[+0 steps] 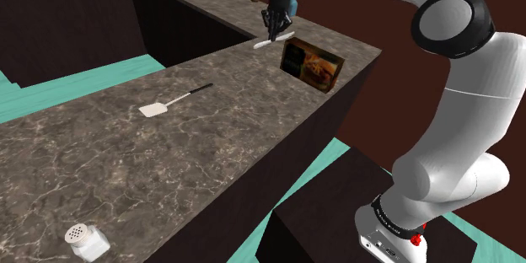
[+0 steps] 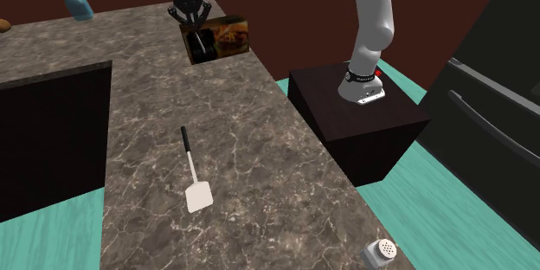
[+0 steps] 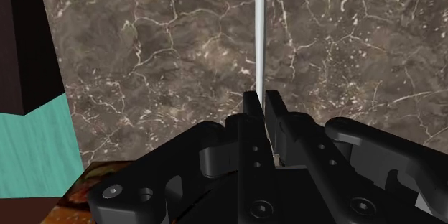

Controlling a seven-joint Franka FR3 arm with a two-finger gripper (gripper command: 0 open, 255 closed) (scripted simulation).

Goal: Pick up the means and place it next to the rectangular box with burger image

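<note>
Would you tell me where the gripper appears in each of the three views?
Shoulder view: gripper top centre, above the counter.
Second exterior view: gripper top, left of centre.
Wrist view: gripper clasping the thin white strip.
Shared landmark: the burger-picture box beside it.

Brown marble worktop [image 2: 260, 156] w/ dark fronts [image 1: 291, 152]; teal floor [image 2: 450, 216]; maroon wall [image 2: 294, 9]; black appliance [image 2: 493, 69], 2 bar handles.
</note>
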